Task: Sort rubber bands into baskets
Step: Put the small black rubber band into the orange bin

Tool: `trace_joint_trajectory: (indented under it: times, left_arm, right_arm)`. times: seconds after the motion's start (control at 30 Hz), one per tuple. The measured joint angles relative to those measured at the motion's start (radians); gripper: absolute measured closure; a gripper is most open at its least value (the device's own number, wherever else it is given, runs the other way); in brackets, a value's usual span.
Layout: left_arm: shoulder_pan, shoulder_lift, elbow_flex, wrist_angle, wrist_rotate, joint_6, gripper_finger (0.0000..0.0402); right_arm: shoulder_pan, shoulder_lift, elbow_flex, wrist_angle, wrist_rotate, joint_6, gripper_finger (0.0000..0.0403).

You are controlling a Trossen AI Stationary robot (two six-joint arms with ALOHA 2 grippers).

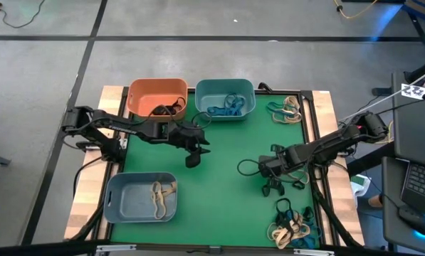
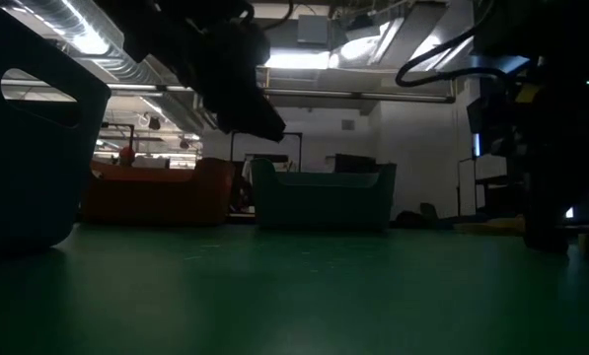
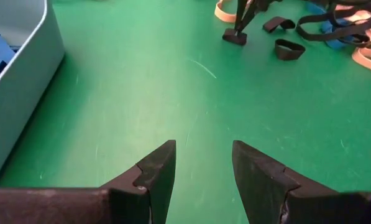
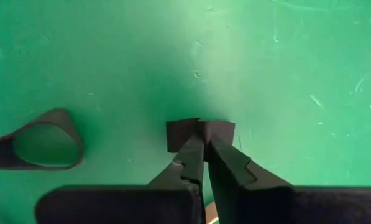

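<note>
Seen from above, a green mat [image 1: 219, 153] covers the table, with three baskets on it. The orange basket [image 1: 157, 97] stands at the far left and contains a few dark bands. The teal basket [image 1: 225, 97] stands just beside it to the right and contains blue rubber bands [image 1: 224, 107]. The grey-blue basket [image 1: 141, 196] stands at the near left and contains tan bands [image 1: 162, 197].

Loose rubber bands lie in two heaps along the right edge of the mat: a far heap [image 1: 287, 109] of tan and teal loops, and a near heap [image 1: 292, 224] of teal, tan and black loops.

The left gripper [image 1: 193, 151] hangs over the mat in front of the orange and teal baskets. Its wrist view shows the fingers [image 3: 154, 171] parted with bare mat between them and nothing held.

The right gripper [image 1: 270, 186] is low at the right-centre of the mat. Its wrist view shows the fingers [image 4: 225, 158] pressed together at the mat surface, pinching a black rubber band [image 4: 201, 132] at their tips. A second black loop [image 4: 39, 140] lies flat on the mat just beside it, apart from the fingers.
</note>
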Motion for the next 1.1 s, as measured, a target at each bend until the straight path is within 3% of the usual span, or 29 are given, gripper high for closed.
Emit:
trace_joint_trajectory:
  times: [0.27,0.57,0.97,1.1]
  left_arm:
    - [-0.005,0.005,0.0,0.065,0.0,0.0,0.0247]
    - [-0.046,0.095,0.001,0.231,0.0,0.025,0.0247]
    - [-0.098,0.262,0.002,0.636,0.0,0.112,0.0247]
    - [-0.114,0.301,0.002,0.736,-0.063,0.162,0.0247]
  right_arm:
    - [0.0,-0.002,0.12,-0.001,0.077,-0.1,0.039]
    - [0.0,-0.004,0.196,0.16,0.312,-0.268,0.0396]
    - [-0.002,-0.004,0.195,0.346,0.385,-0.345,0.0391]
    - [-0.002,-0.004,0.195,0.375,0.386,-0.348,0.0391]
